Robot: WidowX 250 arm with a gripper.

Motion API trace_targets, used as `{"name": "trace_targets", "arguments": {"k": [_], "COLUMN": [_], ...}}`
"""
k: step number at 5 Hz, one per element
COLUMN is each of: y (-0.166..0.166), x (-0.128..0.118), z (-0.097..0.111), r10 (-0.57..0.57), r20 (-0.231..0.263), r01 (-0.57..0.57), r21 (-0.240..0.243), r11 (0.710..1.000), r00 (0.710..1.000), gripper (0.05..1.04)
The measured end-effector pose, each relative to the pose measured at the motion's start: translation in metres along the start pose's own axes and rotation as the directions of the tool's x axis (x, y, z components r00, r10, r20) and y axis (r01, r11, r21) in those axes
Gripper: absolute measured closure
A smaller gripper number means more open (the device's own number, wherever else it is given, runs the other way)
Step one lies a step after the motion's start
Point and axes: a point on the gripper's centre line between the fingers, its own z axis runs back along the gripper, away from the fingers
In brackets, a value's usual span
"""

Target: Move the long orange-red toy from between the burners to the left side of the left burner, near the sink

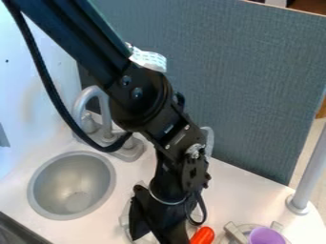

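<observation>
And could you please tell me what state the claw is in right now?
Claw: can't tell if it's open, closed or holding the red thing beside it.

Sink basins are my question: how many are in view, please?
1: the round grey basin at the left, in front of the faucet. The arm could hide another.

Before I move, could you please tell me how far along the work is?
Nothing clearly looks done: the purple cup sits apart from the gripper. In progress, the gripper is low over the counter, close to the red-orange thing; I can't tell whether it holds anything. Some work is probably left, with the gripper down there.
</observation>
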Motion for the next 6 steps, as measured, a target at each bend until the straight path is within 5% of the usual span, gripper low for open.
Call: {"name": "trace_targets", "arguments": {"k": [1, 2, 3, 4, 6], "y": [-0.001, -0.002, 0.001, 0.000, -0.001], "x": [-0.002, 0.014, 0.025, 0.036, 0.038], "z": [-0.005, -0.023, -0.031, -0.049, -0.092], "r10": [-0.001, -0.060, -0.006, 0.039, 0.052], "r20": [-0.017, 0.078, 0.137, 0.131, -0.014], "r01": [0.000, 0.065, 0.016, -0.030, -0.053], "r21": [-0.003, -0.068, -0.065, -0.070, -0.079], "r11": [1.000, 0.996, 0.998, 0.997, 0.995], "r00": [1.000, 0.995, 0.991, 0.991, 0.999], "gripper": [0.083, 0.083, 0.083, 0.083, 0.083]}}
